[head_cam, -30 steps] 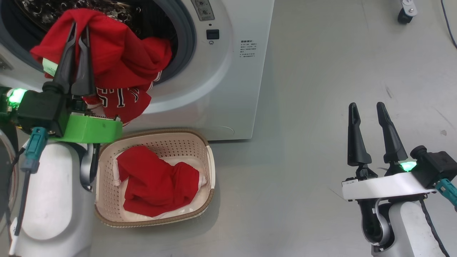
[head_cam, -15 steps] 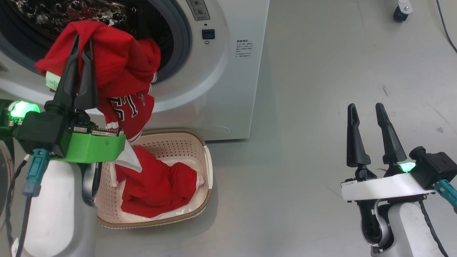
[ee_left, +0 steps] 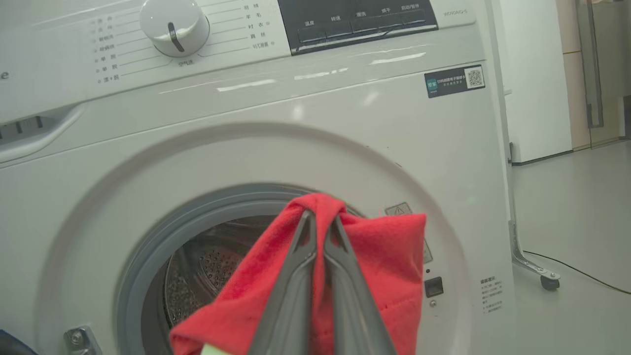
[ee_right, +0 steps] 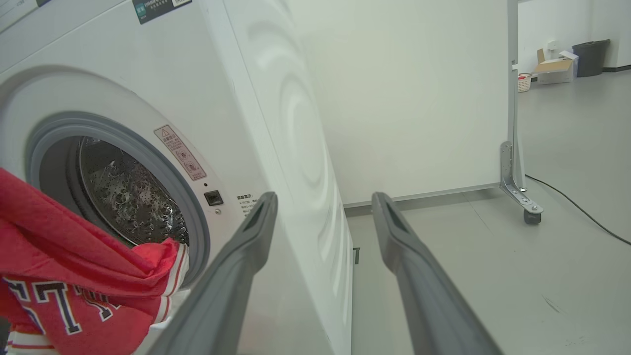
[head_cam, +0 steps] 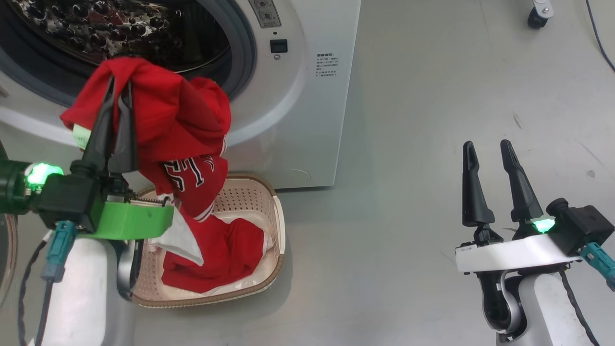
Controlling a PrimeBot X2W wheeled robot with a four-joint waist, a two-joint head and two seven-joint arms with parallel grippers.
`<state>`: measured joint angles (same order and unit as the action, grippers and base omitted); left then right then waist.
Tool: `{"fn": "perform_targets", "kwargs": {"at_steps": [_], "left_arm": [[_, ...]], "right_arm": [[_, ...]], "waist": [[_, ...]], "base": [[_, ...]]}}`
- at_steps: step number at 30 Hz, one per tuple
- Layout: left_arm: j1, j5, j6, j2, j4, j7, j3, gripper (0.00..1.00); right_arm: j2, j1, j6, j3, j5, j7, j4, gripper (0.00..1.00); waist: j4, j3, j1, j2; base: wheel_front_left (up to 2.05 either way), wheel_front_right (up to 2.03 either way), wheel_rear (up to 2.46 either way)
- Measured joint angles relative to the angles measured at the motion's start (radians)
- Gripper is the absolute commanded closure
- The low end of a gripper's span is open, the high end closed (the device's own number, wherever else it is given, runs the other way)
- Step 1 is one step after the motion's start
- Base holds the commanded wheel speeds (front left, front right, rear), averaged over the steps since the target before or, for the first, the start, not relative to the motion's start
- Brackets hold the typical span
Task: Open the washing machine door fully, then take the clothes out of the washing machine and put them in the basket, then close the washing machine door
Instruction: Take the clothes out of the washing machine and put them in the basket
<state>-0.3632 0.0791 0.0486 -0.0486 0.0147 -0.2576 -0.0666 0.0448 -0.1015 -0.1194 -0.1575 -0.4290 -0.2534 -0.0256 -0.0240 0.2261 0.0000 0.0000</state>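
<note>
While the left end effector (head_cam: 121, 82) pinches a bright red, white-lettered garment (head_cam: 187, 115) above the cream perforated plastic basket (head_cam: 278, 226), ready for the drop, the right end effector (head_cam: 485, 144) idles open, empty, aside.

Head view downward; both wrist views near the shared washing machine (ee_left: 345, 123)

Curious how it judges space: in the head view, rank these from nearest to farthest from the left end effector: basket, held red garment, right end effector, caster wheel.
1. Red garment: pinched in the left end effector.
2. Basket: on the floor, just below it.
3. Right end effector: across, lower right.
4. Caster wheel: top right corner.
</note>
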Motion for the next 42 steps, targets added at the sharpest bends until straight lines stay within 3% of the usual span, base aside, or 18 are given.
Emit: {"fn": "perform_targets", "kwargs": {"at_steps": [24,42], "left_arm": [[0.066,0.001,0.007,-0.002,-0.323,0.056,-0.011,1.0],[-0.056,0.096,-0.025,0.0,-0.561,0.107,0.094,1.0]], "right_arm": [[0.0,-0.017,0.0,-0.002,0.0,0.0,-0.032,0.0],[-0.001,-0.064,-0.001,0.024,0.01,0.0,-0.039,0.0]], "waist": [[-0.071,0.143,0.0,0.0],[-0.128,0.263,0.0,0.0]], "base": [[0.0,0.0,0.0],[0.0,0.0,0.0]]}}
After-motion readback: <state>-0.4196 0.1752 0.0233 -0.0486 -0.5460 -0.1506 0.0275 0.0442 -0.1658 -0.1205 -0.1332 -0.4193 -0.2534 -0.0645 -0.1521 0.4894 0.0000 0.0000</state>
